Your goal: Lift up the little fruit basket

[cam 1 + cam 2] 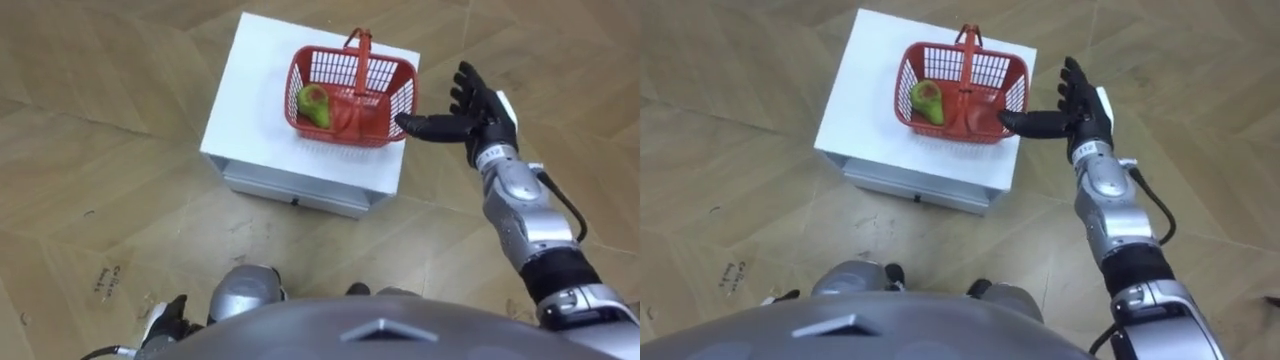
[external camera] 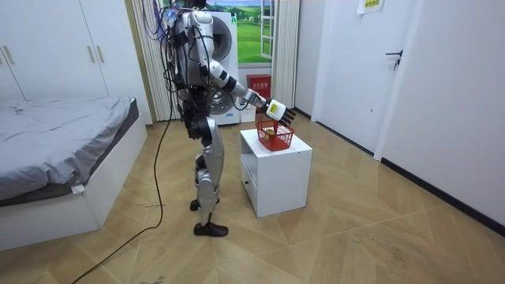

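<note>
1. Red fruit basket (image 1: pixel 398 92) sits on the white counter (image 1: pixel 250 110), tight against the right edge and toward the far right corner, handle (image 1: pixel 361 58) standing upright.
2. Inside, at the basket's left end, there's a green fruit (image 1: pixel 314 106) with a red patch.
3. Right hand (image 1: pixel 472 116) hovers just off the counter's right edge, fingers straight and spread, thumb reaching at the basket's right wall; contact can't be made out.
4. Left hand (image 1: pixel 168 322) hangs low at the bottom left, over the wooden floor (image 1: pixel 90 110).
</note>
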You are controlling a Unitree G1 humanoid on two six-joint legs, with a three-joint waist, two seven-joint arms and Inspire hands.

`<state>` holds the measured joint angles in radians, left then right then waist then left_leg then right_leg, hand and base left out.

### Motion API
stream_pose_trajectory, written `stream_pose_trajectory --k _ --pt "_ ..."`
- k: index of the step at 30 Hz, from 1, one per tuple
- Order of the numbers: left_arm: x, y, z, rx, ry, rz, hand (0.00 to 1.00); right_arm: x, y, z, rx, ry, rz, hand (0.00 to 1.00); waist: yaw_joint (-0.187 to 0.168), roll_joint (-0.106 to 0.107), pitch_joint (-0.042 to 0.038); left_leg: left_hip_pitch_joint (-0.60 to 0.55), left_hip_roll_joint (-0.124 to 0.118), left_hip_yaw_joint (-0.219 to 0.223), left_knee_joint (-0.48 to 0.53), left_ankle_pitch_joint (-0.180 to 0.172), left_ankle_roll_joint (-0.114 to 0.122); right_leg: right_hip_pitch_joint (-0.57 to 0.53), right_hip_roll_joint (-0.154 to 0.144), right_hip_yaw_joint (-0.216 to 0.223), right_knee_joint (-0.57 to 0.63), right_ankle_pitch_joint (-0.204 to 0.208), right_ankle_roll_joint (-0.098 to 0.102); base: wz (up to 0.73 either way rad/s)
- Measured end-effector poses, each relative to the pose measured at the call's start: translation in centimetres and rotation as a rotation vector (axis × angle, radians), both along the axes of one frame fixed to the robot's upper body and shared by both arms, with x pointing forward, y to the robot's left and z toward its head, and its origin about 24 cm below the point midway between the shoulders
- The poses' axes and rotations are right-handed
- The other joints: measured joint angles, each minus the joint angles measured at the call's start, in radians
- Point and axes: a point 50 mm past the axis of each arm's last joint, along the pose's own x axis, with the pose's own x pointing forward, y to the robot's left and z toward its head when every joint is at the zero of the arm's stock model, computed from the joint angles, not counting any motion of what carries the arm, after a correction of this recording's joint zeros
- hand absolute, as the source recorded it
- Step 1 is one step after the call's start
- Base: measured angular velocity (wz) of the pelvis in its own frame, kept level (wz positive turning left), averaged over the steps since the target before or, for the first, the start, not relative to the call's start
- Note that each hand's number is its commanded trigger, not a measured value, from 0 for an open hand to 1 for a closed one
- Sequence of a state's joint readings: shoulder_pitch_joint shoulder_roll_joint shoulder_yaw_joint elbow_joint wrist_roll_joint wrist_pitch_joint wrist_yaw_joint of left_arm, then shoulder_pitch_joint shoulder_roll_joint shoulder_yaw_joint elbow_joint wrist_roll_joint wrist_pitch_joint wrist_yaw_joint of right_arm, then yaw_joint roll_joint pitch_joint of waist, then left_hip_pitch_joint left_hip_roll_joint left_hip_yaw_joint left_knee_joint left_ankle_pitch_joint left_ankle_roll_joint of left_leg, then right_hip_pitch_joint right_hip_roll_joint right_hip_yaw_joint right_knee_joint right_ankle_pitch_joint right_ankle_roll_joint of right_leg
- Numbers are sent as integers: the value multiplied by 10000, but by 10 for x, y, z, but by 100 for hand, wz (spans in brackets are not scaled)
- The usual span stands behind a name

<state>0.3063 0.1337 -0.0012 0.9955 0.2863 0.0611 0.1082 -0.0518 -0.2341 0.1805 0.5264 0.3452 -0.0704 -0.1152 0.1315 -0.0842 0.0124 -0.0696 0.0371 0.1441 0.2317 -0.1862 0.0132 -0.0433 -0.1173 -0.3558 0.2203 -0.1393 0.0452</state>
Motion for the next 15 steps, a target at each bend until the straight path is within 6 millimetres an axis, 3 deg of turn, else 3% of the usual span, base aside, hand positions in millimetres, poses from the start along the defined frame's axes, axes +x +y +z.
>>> stream_pose_trajectory --k 3,7,10,15 --pt "1 0 0 109 -98 41 0 0 -3 3 34 -177 -170 0 -34 71 -28 189 59 204 1 -75 -23 65 61 198 1 3 -6 -20" --pt "1 2 1 191 -160 224 0 -5 -10 10 84 -607 -537 0 -331 221 -111 334 65 241 -49 -86 -29 180 91 259 -1 3 -5 -2" --pt "1 2 1 197 -135 239 0 -9 -15 12 -213 -749 -816 0 -458 295 -111 610 47 391 -159 -92 -45 330 126 340 -10 2 -6 -12" --pt "3 4 1 228 -191 423 0 -32 -23 -6 -850 168 -849 0 -562 267 -112 935 77 455 -346 -109 -67 664 164 476 -222 -1 -9 -7"
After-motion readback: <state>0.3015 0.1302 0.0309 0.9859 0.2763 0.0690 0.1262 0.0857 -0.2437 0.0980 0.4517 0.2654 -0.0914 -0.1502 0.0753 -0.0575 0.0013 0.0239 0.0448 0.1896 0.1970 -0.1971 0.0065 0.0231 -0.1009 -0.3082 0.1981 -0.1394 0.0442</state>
